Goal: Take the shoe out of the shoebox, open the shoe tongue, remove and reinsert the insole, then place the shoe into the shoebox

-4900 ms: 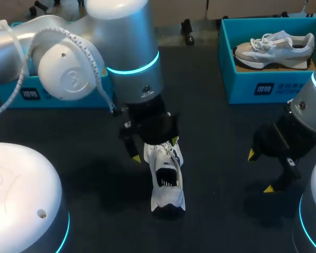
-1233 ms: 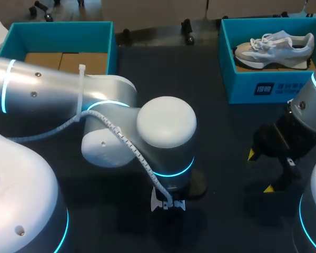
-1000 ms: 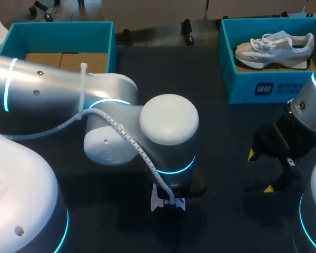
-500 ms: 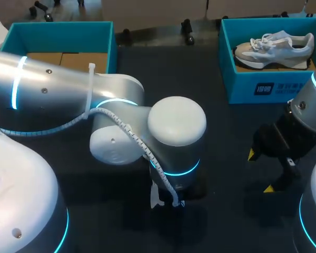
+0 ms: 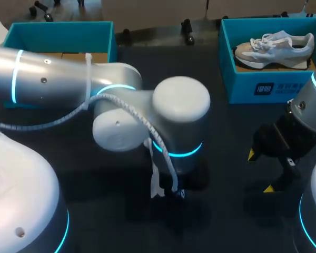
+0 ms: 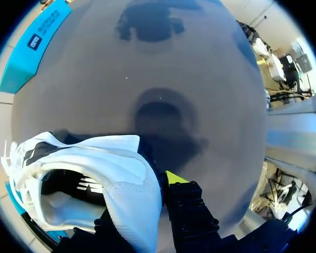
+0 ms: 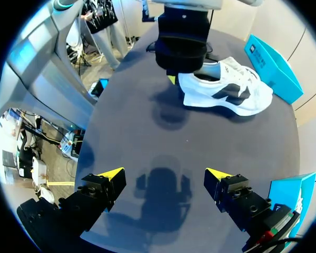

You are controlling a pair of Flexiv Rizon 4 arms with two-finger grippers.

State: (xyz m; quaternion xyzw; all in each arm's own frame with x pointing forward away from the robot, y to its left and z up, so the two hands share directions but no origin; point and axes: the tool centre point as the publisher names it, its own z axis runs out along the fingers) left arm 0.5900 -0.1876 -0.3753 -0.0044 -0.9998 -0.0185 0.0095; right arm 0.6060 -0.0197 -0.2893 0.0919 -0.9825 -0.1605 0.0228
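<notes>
The left arm (image 5: 121, 116) has swung a little further to the right and toward the far side of the table (image 5: 226, 126) in the last half second, and its thick wrist now hides almost all of the white shoe (image 5: 156, 185). Only a thin strip of white shows below the wrist. The right arm has not moved.

The shoe stands on its sole near the middle of the table, well apart from both boxes. In the left wrist view the left claw (image 6: 147, 197) is clamped on the rim of the shoe's opening. One yellow fingertip (image 6: 173, 176) presses on the outside of the white wall, and the other finger is hidden behind the shoe. The right wrist view shows the same grip at the shoe's heel end.

The right claw (image 7: 163, 174) hangs above bare table with its fingers wide apart and nothing between them.

The left blue box (image 5: 58, 37) sits at the far left with brown cardboard inside. The right blue box (image 5: 263, 79), at the far right, holds a second shoe (image 5: 276, 46), grey and white.
</notes>
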